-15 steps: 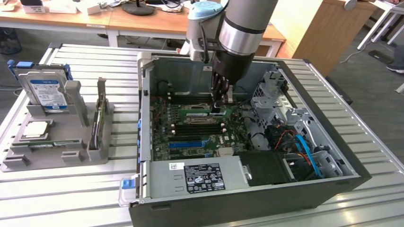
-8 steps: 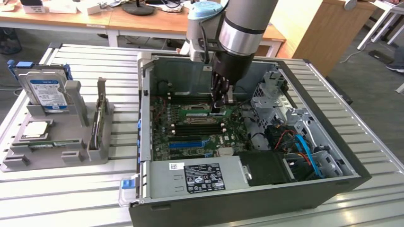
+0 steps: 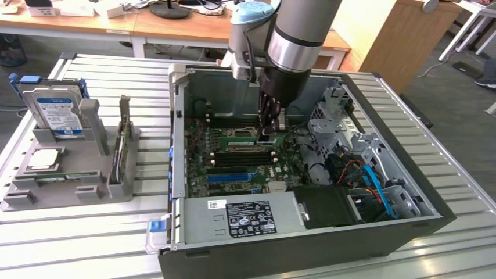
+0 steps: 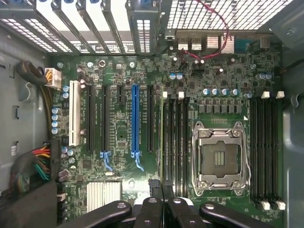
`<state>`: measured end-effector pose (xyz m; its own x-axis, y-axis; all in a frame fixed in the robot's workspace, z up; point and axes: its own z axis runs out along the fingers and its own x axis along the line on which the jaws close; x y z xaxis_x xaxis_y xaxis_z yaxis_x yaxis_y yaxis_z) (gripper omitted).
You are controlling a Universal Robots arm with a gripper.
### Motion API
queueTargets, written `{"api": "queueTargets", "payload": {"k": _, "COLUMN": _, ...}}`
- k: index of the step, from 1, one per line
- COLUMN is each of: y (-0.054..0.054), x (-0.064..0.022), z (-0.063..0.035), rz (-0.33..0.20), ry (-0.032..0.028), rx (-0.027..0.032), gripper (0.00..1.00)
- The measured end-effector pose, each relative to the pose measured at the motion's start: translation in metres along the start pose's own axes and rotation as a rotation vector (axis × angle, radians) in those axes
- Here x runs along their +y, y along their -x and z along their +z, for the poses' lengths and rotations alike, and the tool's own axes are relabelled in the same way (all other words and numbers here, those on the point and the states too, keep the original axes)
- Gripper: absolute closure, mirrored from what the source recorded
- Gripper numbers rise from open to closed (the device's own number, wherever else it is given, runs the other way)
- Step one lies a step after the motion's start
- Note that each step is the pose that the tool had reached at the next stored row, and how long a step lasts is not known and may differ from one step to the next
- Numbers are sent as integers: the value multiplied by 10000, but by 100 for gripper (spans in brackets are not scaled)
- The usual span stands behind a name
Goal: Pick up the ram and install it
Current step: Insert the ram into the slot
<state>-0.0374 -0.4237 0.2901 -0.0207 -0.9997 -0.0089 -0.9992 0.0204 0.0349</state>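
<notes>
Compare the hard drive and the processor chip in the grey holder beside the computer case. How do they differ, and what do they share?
The hard drive stands upright in the grey holder; the processor chip lies flat in it. The hard drive is the larger, boxy one; the processor chip is a small, thin square. The hard drive carries a blue label; the processor chip's top is plain silver. Both are silver and sit in the same holder.
</notes>
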Motion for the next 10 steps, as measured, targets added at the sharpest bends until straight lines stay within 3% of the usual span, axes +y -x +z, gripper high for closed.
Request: {"api": "queueTargets", "payload": {"k": 10, "y": 0, "x": -5, "z": 168, "rz": -3, "ry": 0, "rx": 1, "gripper": 89}}
